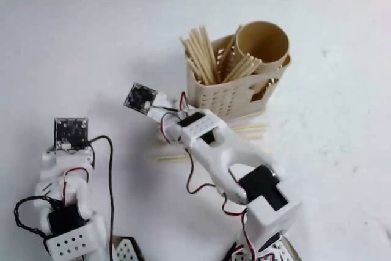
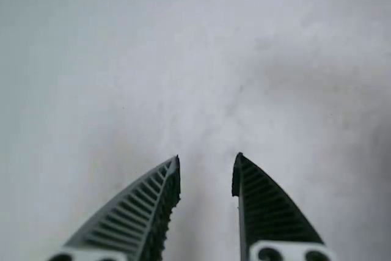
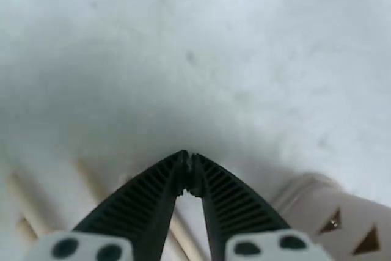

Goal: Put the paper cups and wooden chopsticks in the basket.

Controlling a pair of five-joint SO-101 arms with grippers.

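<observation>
The cream slotted basket point(image 1: 226, 97) stands at the table's middle back, holding a tan paper cup point(image 1: 263, 42) and a bundle of wooden chopsticks point(image 1: 204, 53). Loose chopsticks point(image 1: 172, 156) lie on the table in front of the basket, partly under the right arm point(image 1: 201, 129). My right gripper point(image 3: 188, 158) is shut, its tips touching low over the table beside the basket's corner point(image 3: 333, 212), with loose chopsticks point(image 3: 91, 181) lying just under its fingers. My left gripper point(image 2: 206, 160) is open over bare table at the front left, with nothing between its fingers.
The white table point(image 1: 330, 151) stretches wide on both sides of the basket. More chopstick ends point(image 1: 253, 129) stick out at the basket's front right foot. The left arm point(image 1: 64, 175) stays near the front left edge with its black cable point(image 1: 111, 175).
</observation>
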